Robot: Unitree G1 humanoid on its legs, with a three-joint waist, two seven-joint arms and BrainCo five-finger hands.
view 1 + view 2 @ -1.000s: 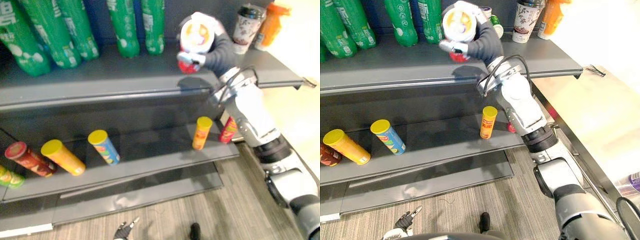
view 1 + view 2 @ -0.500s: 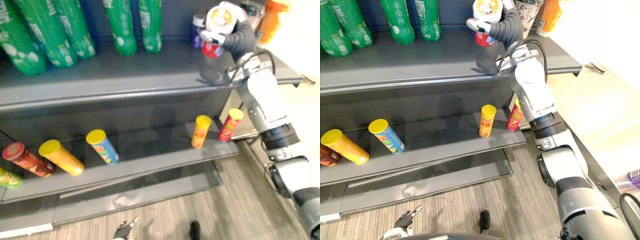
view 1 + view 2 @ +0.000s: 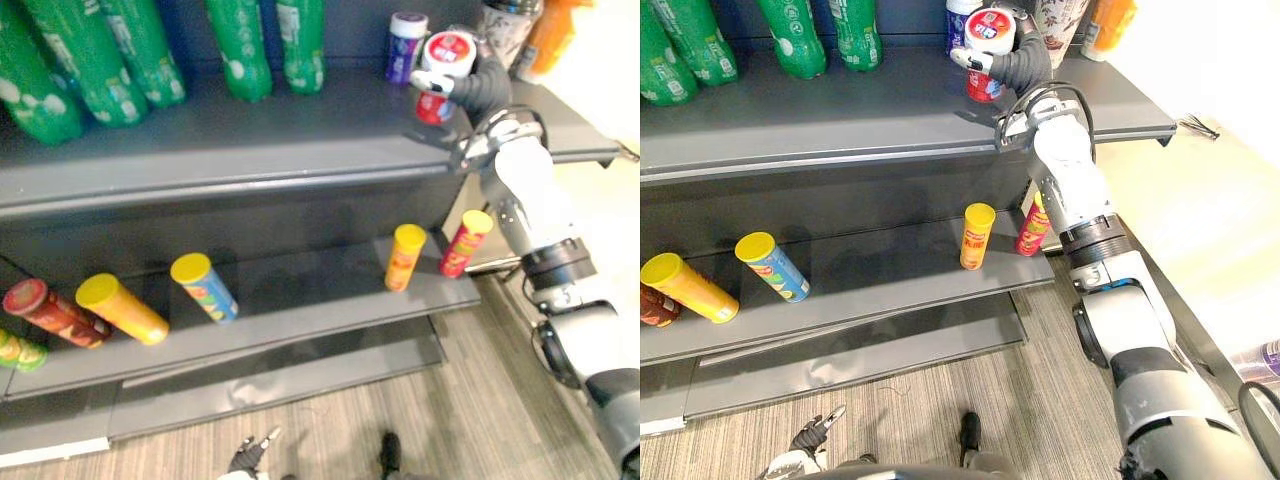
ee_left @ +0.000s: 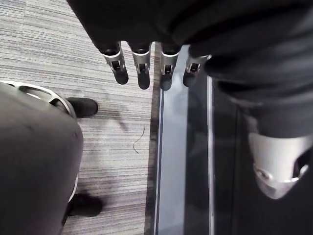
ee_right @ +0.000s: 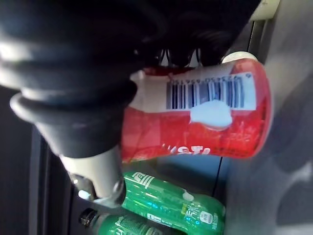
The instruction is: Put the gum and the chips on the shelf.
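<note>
Counted on the grey metal top shelf [image 3: 250, 140]: five green plastic bottles [image 3: 240, 50], one small purple canister [image 3: 405, 45], one lidded paper cup [image 3: 505, 25] and one orange bottle [image 3: 548, 40]. The grey lower shelf [image 3: 300, 300] carried six cardboard chip tubes [image 3: 205, 287]. There was one red gum canister with a white lid [image 3: 983, 88].

The right arm reached up and forward to the top shelf's right part, just beside the purple canister. The right hand [image 3: 1020, 65] had its fingers [image 5: 188, 54] and thumb wrapped round the gum canister, lid uppermost. Could not tell whether its base touched the shelf.

The left hand [image 4: 141, 61] hung low over the grey striped floor [image 4: 73, 58], fingers straight and holding nothing.
</note>
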